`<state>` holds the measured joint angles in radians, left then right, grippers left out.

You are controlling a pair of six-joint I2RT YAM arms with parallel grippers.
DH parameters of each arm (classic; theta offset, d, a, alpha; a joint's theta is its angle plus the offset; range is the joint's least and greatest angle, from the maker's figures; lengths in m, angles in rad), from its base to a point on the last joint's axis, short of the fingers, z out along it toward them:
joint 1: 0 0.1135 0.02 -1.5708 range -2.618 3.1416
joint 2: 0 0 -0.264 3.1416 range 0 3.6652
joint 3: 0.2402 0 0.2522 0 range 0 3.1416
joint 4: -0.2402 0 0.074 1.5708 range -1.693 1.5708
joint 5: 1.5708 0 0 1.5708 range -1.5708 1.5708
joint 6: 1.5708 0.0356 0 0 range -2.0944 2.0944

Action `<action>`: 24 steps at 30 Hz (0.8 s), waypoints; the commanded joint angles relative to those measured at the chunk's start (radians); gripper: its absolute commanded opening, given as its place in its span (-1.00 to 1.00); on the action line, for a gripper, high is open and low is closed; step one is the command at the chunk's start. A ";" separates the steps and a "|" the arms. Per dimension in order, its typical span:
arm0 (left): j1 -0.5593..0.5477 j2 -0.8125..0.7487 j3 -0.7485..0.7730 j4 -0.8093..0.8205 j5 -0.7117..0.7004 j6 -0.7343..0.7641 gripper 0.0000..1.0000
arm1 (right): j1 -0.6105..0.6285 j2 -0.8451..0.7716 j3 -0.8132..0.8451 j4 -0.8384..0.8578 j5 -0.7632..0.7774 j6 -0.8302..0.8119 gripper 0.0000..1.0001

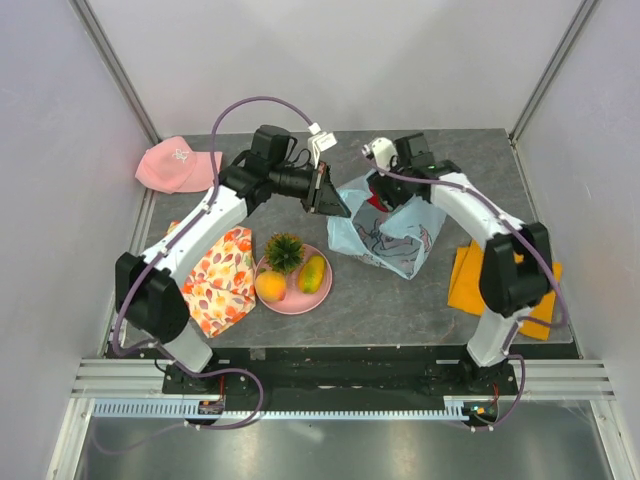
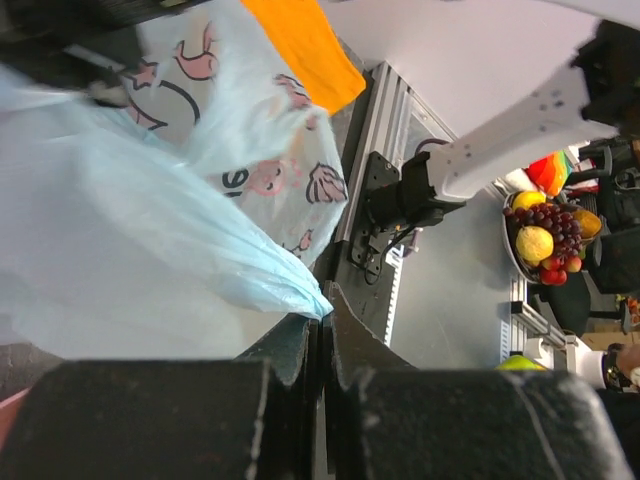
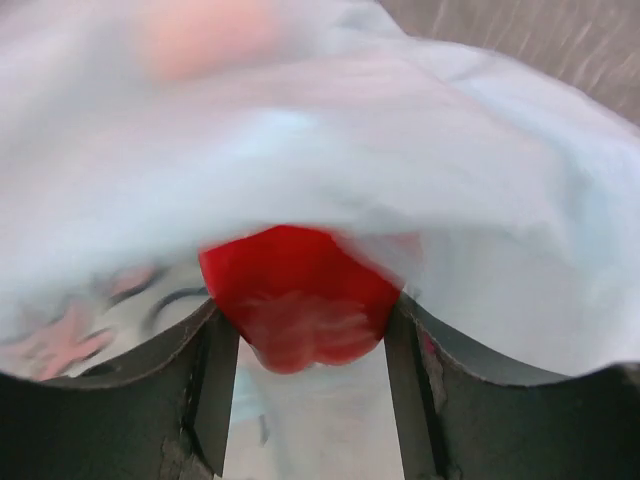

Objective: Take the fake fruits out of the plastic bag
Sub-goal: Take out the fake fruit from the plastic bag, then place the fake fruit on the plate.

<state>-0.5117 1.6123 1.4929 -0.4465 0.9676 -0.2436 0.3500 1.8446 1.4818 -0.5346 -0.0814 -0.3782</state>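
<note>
The light-blue plastic bag [image 1: 395,238] with the cat print lies at the table's middle right, its mouth facing the back. My left gripper [image 1: 335,200] is shut on the bag's left rim [image 2: 300,295] and holds it up. My right gripper [image 1: 388,190] reaches into the bag's mouth, and its fingers close on both sides of the red bell pepper [image 3: 300,290]. The orange ball [image 1: 270,287], the mini pineapple [image 1: 284,250] and the mango [image 1: 312,273] lie on a pink plate [image 1: 300,304]. A blurred pink-orange patch [image 3: 200,35] shows through the bag film; I cannot tell if it is the peach.
A floral orange-and-white cloth [image 1: 220,280] lies left of the plate. A flat orange cloth [image 1: 465,280] lies right of the bag, beside the right arm. A pink cap [image 1: 178,165] sits at the back left corner. Walls stand close on three sides.
</note>
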 commanded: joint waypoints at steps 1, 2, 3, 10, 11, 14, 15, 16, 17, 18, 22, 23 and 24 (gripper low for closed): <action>0.018 0.060 0.105 0.034 -0.055 -0.006 -0.97 | -0.026 -0.232 0.020 -0.108 -0.243 -0.010 -0.27; 0.022 0.070 0.118 0.040 -0.059 -0.011 -0.97 | -0.038 -0.257 0.020 -0.126 -0.280 -0.011 -0.28; 0.030 0.093 0.144 0.045 -0.061 -0.016 -0.97 | -0.042 -0.281 0.018 -0.145 -0.346 -0.017 -0.28; 0.096 0.179 0.248 0.084 -0.150 -0.045 -0.97 | -0.051 -0.471 -0.003 -0.326 -0.501 -0.100 -0.26; 0.099 0.184 0.259 0.086 -0.162 -0.043 -0.97 | -0.051 -0.484 -0.003 -0.338 -0.495 -0.111 -0.26; 0.101 0.204 0.297 0.098 -0.190 -0.029 -0.97 | -0.049 -0.538 0.006 -0.355 -0.538 -0.130 -0.26; 0.099 0.207 0.305 0.100 -0.190 -0.029 -0.97 | -0.046 -0.548 0.023 -0.355 -0.561 -0.126 -0.25; 0.099 0.212 0.308 0.097 -0.185 -0.022 -0.97 | -0.036 -0.556 0.034 -0.352 -0.581 -0.114 -0.24; 0.101 0.215 0.313 0.091 -0.185 -0.020 -0.96 | 0.010 -0.556 0.043 -0.355 -0.578 -0.116 -0.24; 0.099 0.212 0.320 0.083 -0.197 -0.016 -0.68 | 0.042 -0.558 0.051 -0.357 -0.563 -0.120 -0.24; 0.105 0.184 0.339 0.055 -0.216 0.013 0.40 | 0.194 -0.571 -0.008 -0.347 -0.506 -0.194 -0.24; 0.105 0.175 0.342 0.046 -0.222 0.021 0.46 | 0.251 -0.564 -0.027 -0.350 -0.495 -0.238 -0.23; 0.111 0.149 0.346 0.037 -0.236 0.033 0.53 | 0.279 -0.533 -0.031 -0.363 -0.479 -0.266 -0.23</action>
<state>-0.4080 1.8229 1.7817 -0.3969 0.7738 -0.2539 0.5194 1.3018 1.4807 -0.8818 -0.5713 -0.5232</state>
